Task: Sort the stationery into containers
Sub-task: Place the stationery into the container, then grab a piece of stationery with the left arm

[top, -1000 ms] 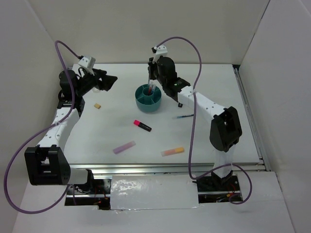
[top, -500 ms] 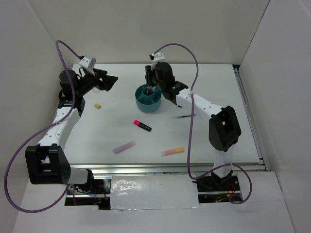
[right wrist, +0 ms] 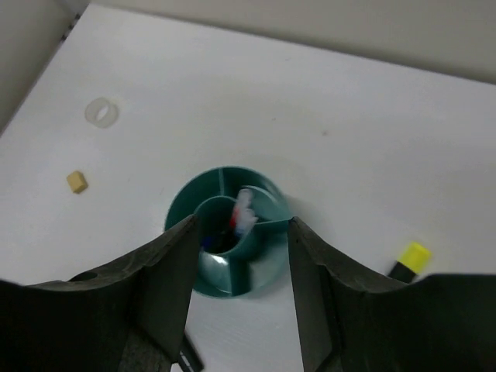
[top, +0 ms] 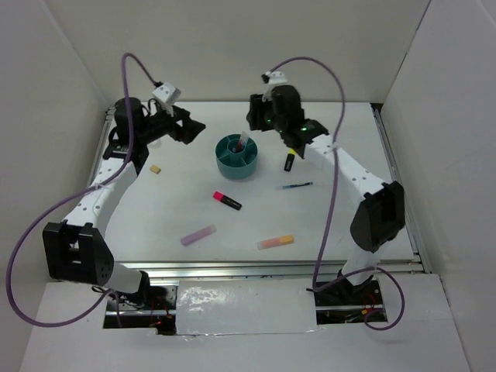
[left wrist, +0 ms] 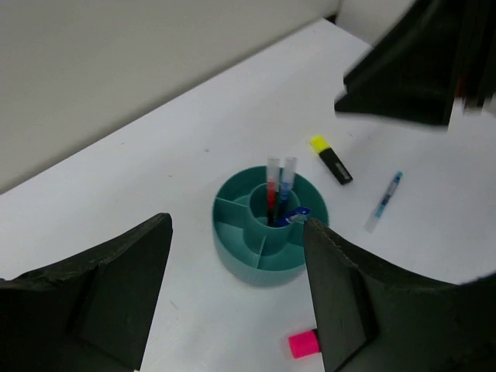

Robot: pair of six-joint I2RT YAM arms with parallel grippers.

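From above, the round teal plastic organizer (top: pixel 232 169) is seen mid-counter toward the far edge, with pens (top: pixel 241 142) standing in its centre well. The left gripper (top: pixel 197 128) and right gripper (top: pixel 255 124) are held above the counter on either side of it.

From the left wrist, the gripper (left wrist: pixel 238 223) is spread open and empty. A red pen (left wrist: pixel 272 190) and a blue pen (left wrist: pixel 287 180) stand nearly upright in the organizer's (left wrist: pixel 240 260) centre well.

From the right wrist, the gripper (right wrist: pixel 242 221) is parted and empty over the organizer (right wrist: pixel 256 271). A clear ring (right wrist: pixel 102 112) and a tan eraser (right wrist: pixel 76 181) lie toward the left edge.

Organizer (top: pixel 236 173) teal; highlighter (top: pixel 288 161) black, yellow cap; eraser (top: pixel 156 168) tan; stick (top: pixel 198 235) lilac.
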